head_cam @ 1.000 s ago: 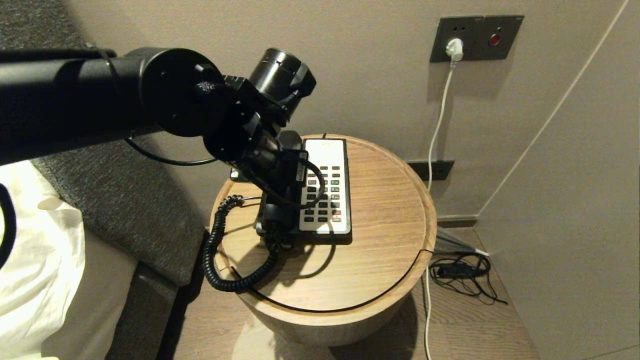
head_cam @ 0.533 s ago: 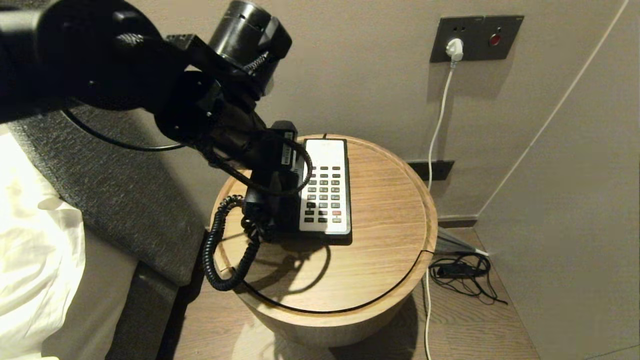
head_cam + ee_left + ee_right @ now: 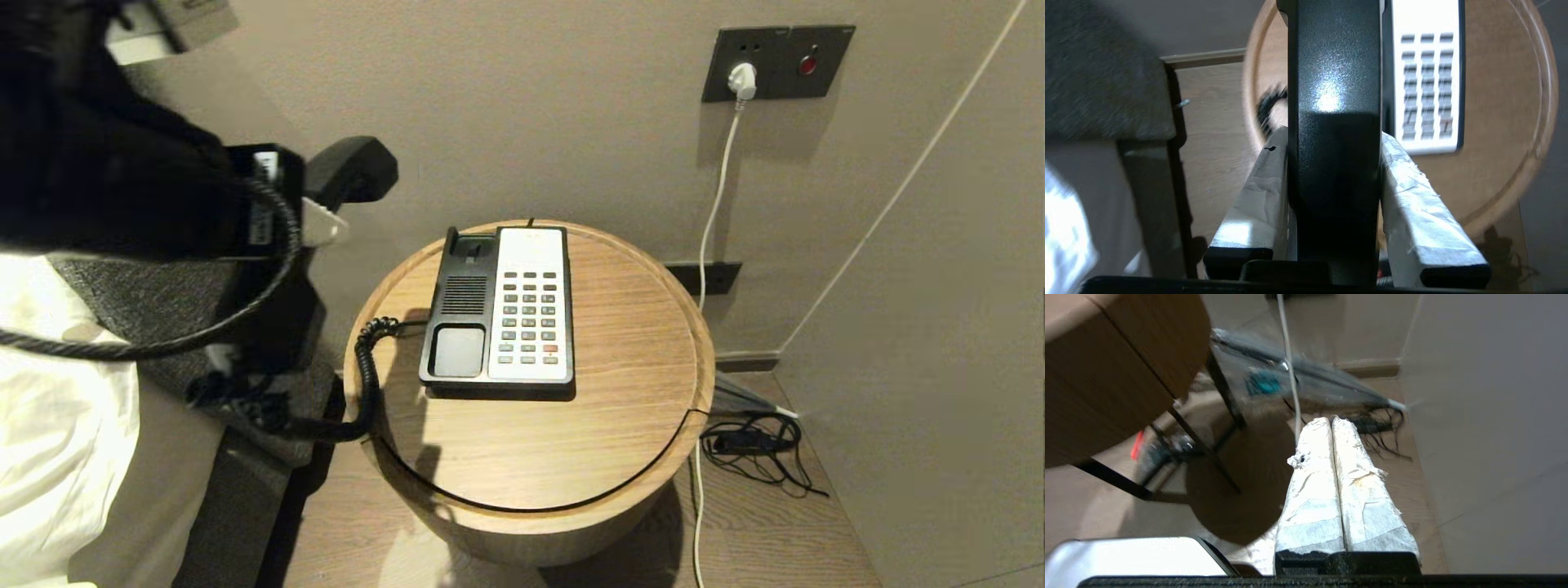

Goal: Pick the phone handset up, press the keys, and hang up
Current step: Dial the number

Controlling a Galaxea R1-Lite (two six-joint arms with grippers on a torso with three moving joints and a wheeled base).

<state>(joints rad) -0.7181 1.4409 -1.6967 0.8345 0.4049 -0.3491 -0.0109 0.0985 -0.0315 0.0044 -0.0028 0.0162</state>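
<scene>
**Handset held off its cradle beside the bedside phone**

Head view: The left gripper (image 3: 314,229), at about 10 o'clock from the phone base (image 3: 496,309), pinches the black handset (image 3: 349,169) in the air, well clear of the round wooden bench (image 3: 629,359). The handset's upper end points toward 1 o'clock against the wall. The phone base lies flat on the bench, its cradle bare on the side toward 9 o'clock and its white keypad (image 3: 531,314) toward 3 o'clock. A coiled cord (image 3: 363,384) runs from the base's 9 o'clock side, over the bench's rim and down toward the arm. At 1 o'clock from the bench a white plug (image 3: 741,80) sits in a dark wall socket panel (image 3: 777,61), and its white cable (image 3: 712,220) drops to the floor. A tangle of black wire (image 3: 755,445) lies on the floor at 4 o'clock from the bench.

Left wrist view: The two white-wrapped fingers (image 3: 1414,196) press against both sides of the handset (image 3: 1333,122). Beyond it lie the keypad (image 3: 1425,81) and the bench (image 3: 1502,122).

Right wrist view: The right gripper (image 3: 1332,420) hangs low beside the bench (image 3: 1106,367), its fingers (image 3: 1314,477) pressed together with nothing between them, pointing at the floor and the black wire (image 3: 1380,424).
</scene>
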